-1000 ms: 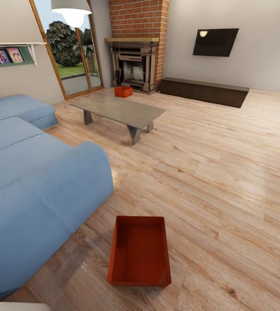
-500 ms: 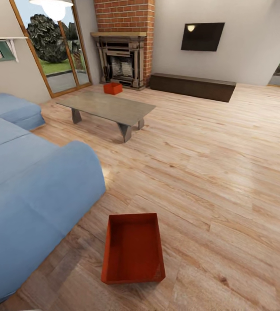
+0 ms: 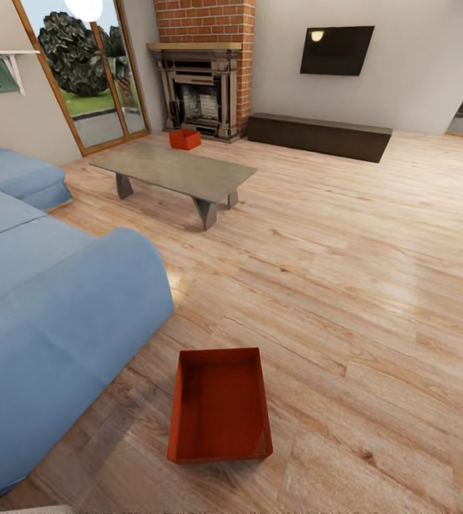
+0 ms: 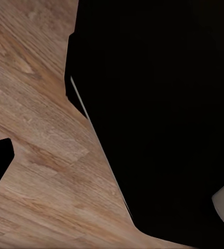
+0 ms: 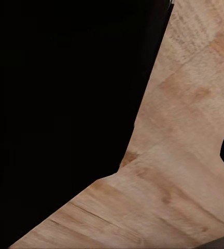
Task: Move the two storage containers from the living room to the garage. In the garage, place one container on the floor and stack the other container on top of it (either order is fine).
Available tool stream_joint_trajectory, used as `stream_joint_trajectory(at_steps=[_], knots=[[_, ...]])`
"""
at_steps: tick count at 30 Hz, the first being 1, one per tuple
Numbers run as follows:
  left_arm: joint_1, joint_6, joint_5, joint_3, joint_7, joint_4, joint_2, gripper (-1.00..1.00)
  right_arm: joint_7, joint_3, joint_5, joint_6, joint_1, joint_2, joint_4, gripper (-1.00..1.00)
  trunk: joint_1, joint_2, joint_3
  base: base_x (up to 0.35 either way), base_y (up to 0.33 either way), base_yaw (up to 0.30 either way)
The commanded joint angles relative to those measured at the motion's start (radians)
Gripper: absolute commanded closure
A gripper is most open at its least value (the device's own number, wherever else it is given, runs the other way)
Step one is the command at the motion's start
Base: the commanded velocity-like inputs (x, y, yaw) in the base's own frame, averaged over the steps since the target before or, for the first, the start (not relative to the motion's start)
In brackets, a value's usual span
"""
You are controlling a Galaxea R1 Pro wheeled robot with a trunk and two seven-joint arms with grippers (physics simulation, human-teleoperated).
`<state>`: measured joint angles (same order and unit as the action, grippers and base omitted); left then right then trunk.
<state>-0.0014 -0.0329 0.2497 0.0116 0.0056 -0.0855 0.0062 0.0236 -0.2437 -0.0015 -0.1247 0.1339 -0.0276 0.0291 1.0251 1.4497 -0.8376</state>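
Red-orange bin [image 3: 220,407] on planks [image 3: 374,285], sofa [image 3: 53,300] beside

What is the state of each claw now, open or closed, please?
Left claw: cannot be told; its wrist view gives dark shapes over wood floor.
Right claw: cannot be told; the same over wood floor.

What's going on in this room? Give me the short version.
Nothing is being handled at this moment. The robot stands in the living room, looking over the wood floor. One red-orange storage container sits open-top and empty on the planks just ahead, beside the blue sofa. The second container rests on the floor past the low grey table, in front of the brick fireplace. Both are yet to be carried off to the garage.
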Motion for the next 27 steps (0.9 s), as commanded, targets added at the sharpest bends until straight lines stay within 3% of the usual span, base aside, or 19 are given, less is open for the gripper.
stream_joint_trajectory(at_steps=[1,27], knots=[[0.000,-0.002,0.003,0.001,0.001,0.000,0.000,-1.00,0.002,-0.006,0.000,-0.006,0.001,0.000,0.003,-1.00,0.000,0.000,-0.002,0.000,0.000,0.000],[0.000,-0.002,0.004,0.001,0.001,0.001,0.000,-1.00,0.001,-0.005,0.000,-0.006,0.001,-0.007,0.003,-1.00,0.000,0.000,-0.044,0.000,0.000,0.000]])
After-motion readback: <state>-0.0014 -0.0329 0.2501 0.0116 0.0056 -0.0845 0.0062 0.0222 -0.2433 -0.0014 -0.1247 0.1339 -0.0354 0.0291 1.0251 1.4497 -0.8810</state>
